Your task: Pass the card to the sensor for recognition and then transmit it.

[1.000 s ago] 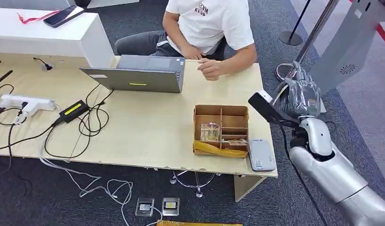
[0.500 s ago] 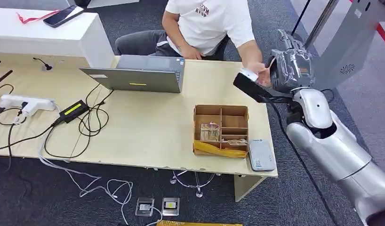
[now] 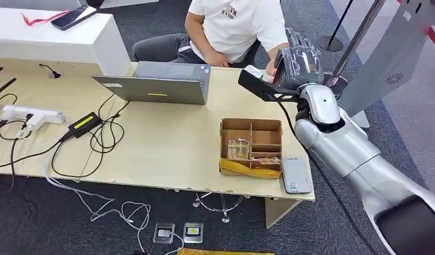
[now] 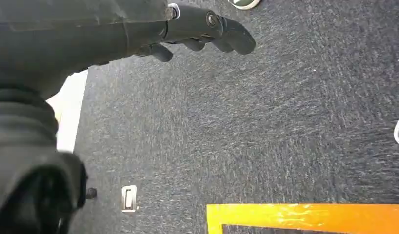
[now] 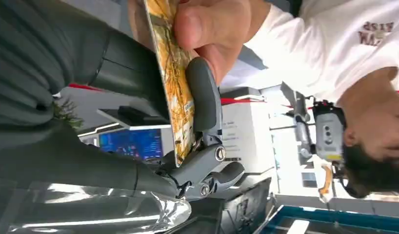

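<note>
While raised over the table's far edge, right robot hand (image 3: 299, 64) pinching card (image 5: 175, 78), person's hand (image 5: 212, 27) on it.

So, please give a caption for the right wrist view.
Robot hand holds the card while a person's hand takes it.

Card (image 5: 175, 83) top cut off; person's hand (image 5: 214, 27) covers part.

Pale matt wood-look desk (image 3: 167, 149); on it a brown cardboard box (image 3: 251, 147); glossy printed card (image 5: 175, 92); rough dark carpet (image 4: 266, 122).
</note>
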Tool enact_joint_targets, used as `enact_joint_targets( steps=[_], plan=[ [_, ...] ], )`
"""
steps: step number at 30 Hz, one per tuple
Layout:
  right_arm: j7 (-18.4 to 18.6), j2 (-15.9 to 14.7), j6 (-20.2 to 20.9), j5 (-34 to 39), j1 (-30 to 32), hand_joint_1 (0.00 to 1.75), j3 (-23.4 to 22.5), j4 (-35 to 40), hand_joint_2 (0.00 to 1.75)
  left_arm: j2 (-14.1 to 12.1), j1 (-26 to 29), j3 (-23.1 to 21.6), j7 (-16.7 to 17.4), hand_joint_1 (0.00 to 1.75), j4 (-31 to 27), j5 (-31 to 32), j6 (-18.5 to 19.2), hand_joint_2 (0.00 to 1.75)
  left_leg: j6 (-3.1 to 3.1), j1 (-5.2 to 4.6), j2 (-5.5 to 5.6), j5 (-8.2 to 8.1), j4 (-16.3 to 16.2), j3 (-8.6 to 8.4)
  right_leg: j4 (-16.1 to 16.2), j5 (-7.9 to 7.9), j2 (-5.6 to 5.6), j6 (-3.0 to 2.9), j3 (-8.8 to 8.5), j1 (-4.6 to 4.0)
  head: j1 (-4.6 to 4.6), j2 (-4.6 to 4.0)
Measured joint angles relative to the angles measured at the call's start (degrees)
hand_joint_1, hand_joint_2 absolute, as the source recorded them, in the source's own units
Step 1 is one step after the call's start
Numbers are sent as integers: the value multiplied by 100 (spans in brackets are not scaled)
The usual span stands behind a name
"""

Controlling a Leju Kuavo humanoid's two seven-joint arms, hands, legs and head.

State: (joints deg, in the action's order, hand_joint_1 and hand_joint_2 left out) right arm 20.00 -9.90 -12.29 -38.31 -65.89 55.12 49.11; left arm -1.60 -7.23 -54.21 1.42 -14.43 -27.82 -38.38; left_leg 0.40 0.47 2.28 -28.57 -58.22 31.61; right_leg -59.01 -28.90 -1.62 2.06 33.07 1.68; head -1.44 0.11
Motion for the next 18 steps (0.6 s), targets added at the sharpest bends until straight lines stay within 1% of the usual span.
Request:
enact_joint_targets(
  steps=[7,13,16,18],
  plan=[
    [109,135,-140,31,-116,0,83,-683,175,-2,2,-61,50,0,0,18,11,0,0,-1,-6,0,-1,-2,2,1,-6,-1,1,1,-2,0],
    [162,140,-260,22,-117,0,133,-1075,175,2,-25,-140,107,0,0,85,26,0,-1,0,-17,-1,-2,-3,2,1,-16,-1,10,0,0,0],
    [138,118,-418,158,-100,0,140,-1171,175,7,-48,-190,120,0,0,109,31,0,-1,0,-18,-1,-2,-3,1,1,-19,-1,11,-1,0,0],
    [-27,89,-680,377,-86,0,129,-1184,175,9,-53,-234,127,0,0,111,28,0,-1,0,-20,-1,-2,-3,1,1,-20,-1,11,-1,0,0]
  ],
)
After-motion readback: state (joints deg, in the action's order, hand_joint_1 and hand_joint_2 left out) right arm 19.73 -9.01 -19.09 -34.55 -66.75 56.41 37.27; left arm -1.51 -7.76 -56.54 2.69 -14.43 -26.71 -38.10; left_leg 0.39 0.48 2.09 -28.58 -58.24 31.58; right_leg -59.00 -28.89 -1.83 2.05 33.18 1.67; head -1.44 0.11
